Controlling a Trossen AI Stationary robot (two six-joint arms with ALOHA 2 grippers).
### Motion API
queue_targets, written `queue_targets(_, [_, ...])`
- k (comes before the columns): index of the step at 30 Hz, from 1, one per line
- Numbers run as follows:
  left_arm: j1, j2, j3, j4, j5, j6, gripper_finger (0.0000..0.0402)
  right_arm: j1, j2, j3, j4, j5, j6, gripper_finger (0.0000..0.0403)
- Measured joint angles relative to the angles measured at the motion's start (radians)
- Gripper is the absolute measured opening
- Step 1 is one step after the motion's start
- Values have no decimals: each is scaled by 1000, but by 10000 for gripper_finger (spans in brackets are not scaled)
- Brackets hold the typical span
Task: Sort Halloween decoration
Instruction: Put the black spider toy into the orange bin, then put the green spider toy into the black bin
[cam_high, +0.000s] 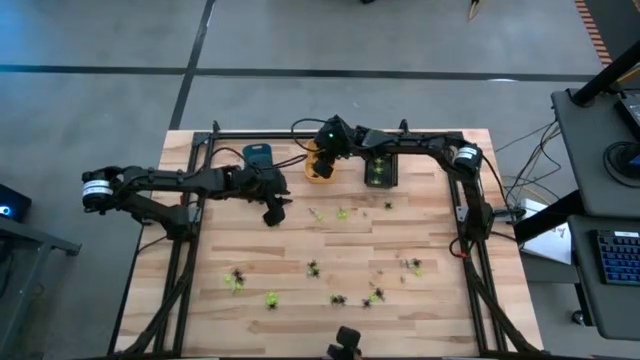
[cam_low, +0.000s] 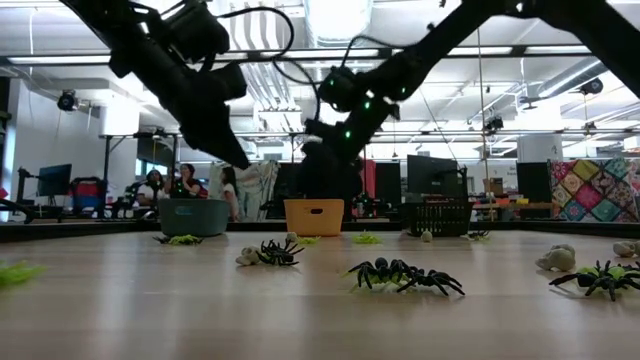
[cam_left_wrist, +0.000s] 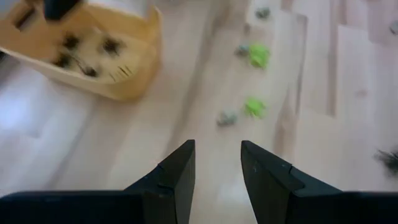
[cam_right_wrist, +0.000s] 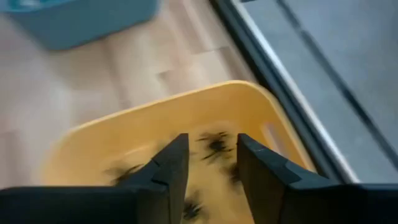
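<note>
The right gripper (cam_right_wrist: 208, 168) hangs over the orange tray (cam_right_wrist: 273, 118), fingers parted and empty, black spiders (cam_right_wrist: 214, 144) lying below it. The left gripper (cam_high: 275, 212), also parted and empty, is nearer the loose green spiders (cam_high: 342, 213) at its three o'clock; more spiders (cam_high: 312, 268) lie scattered toward six o'clock.
</note>
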Motion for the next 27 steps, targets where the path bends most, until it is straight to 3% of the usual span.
queue_targets(10, [-69, 0, -1, -180, 56, -100, 112, 113, -151, -14, -232, -77, 39, 139])
queue_targets(18, [-202, 0, -1, -305, 63, -255, 112, 261, -265, -118, -262, -78, 53, 127])
queue_targets(27, [-382, 0, -1, -402, 247, -508, 112, 367, -380, -229, -248, -75, 135, 134])
